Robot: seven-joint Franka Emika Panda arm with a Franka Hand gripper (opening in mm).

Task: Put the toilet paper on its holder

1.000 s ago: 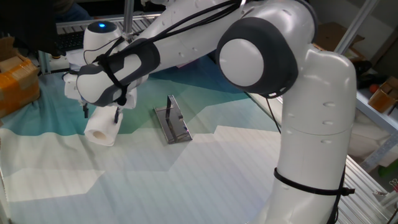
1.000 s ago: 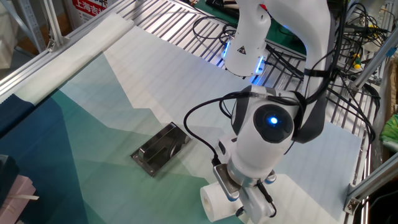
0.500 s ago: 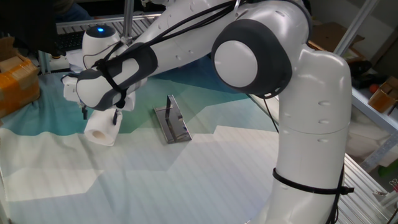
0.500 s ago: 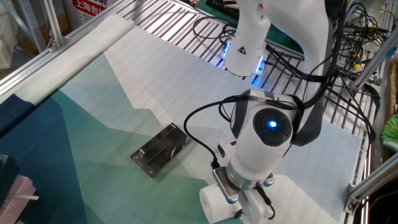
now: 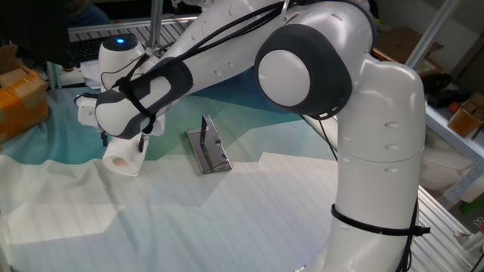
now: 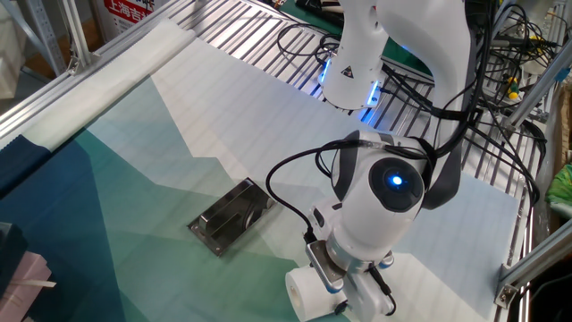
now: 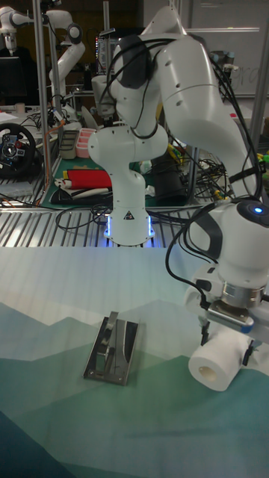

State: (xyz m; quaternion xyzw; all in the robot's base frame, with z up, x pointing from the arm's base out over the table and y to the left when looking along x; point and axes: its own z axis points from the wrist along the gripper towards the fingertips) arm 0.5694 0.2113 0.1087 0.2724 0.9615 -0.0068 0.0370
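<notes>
The toilet paper (image 5: 123,158) lies on its side on the cloth, its hollow centre facing the tall fixed view (image 7: 217,363). It also shows at the bottom edge of the other fixed view (image 6: 307,294). My gripper (image 7: 225,343) hangs right over the roll, open, with one finger on each side of it and both fingers (image 5: 141,141) reaching down along its flanks. Whether the pads touch the paper is unclear. The holder (image 5: 209,148), a grey base plate with a thin upright bar, stands a short way to the side of the roll (image 7: 112,348) (image 6: 231,215).
The table is covered by a cloth (image 5: 249,211) with green, blue and white patches. An orange box (image 5: 19,102) sits at the left edge. Metal slats and cables (image 6: 295,45) run behind the robot base (image 7: 125,224).
My hand has sunk a little lower over the roll and shifted slightly. The roll and the holder have stayed where they were.
</notes>
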